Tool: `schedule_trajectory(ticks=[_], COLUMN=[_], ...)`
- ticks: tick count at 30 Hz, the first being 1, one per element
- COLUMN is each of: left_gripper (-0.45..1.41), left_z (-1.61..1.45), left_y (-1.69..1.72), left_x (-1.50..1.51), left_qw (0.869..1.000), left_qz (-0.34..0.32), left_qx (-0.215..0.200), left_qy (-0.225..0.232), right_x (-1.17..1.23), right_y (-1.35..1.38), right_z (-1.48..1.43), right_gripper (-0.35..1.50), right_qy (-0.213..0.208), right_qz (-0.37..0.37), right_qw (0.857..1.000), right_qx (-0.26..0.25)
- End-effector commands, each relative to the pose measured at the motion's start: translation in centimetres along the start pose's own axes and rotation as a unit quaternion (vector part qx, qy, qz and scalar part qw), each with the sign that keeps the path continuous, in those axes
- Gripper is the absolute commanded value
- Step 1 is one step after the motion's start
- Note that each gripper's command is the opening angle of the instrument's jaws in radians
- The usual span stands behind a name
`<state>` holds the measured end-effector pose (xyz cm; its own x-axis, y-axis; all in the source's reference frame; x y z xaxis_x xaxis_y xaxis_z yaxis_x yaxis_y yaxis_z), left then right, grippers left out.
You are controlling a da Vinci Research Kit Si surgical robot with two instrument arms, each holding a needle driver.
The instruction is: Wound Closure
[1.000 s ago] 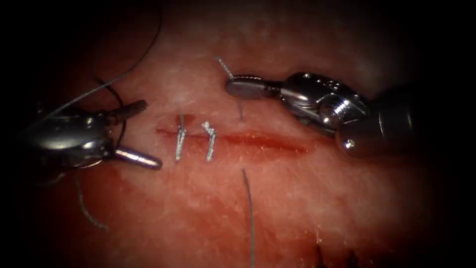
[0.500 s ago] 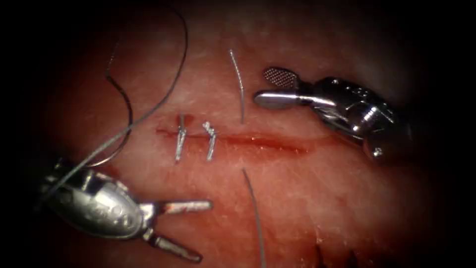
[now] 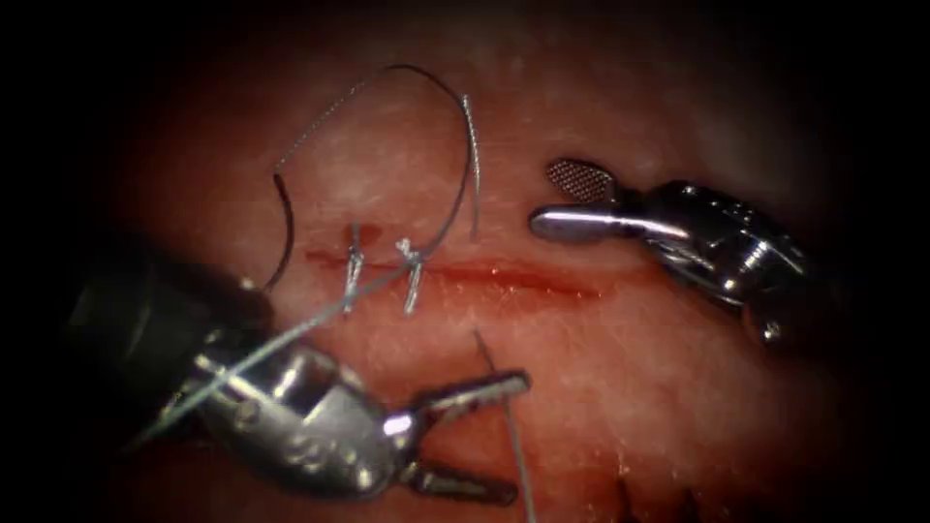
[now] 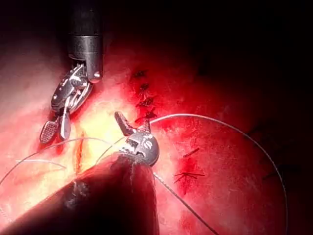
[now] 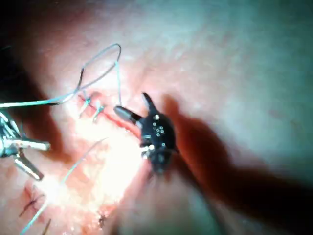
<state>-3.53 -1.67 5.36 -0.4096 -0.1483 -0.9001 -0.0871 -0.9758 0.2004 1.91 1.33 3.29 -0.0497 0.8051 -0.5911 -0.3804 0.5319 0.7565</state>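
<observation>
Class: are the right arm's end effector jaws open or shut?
Open: the right end effector shows two jaws spread apart above the cut, holding nothing.

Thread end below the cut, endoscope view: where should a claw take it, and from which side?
Take the thread end near where it leaves the tissue, from the left: it lies straight and free, crossing the mouth of the open left claw.
</observation>
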Motion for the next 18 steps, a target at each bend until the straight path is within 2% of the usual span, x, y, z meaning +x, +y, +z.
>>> schedule_trajectory(ticks=[1, 9, 18], left_gripper=[0.37, 0.34, 0.32], left_z=[0.04, 0.24, 0.33], left_y=[0.15, 0.41, 0.6], left_x=[-0.02, -0.09, -0.1], left_qw=[1.0, 0.996, 0.992], left_qz=[0.006, 0.065, 0.1], left_qx=[-0.005, -0.036, -0.06], left_qy=[-0.004, -0.04, -0.054], right_x=[-0.11, -0.12, -0.12], right_y=[-0.04, -0.05, -0.06], right_z=[0.06, 0.06, 0.06], right_gripper=[1.31, 1.31, 1.33], right_qy=[-0.001, -0.001, 0.004], right_qz=[0.002, 0.002, 0.002], right_qw=[1.0, 1.0, 1.0], right_qx=[0.001, 0.001, 0.001])
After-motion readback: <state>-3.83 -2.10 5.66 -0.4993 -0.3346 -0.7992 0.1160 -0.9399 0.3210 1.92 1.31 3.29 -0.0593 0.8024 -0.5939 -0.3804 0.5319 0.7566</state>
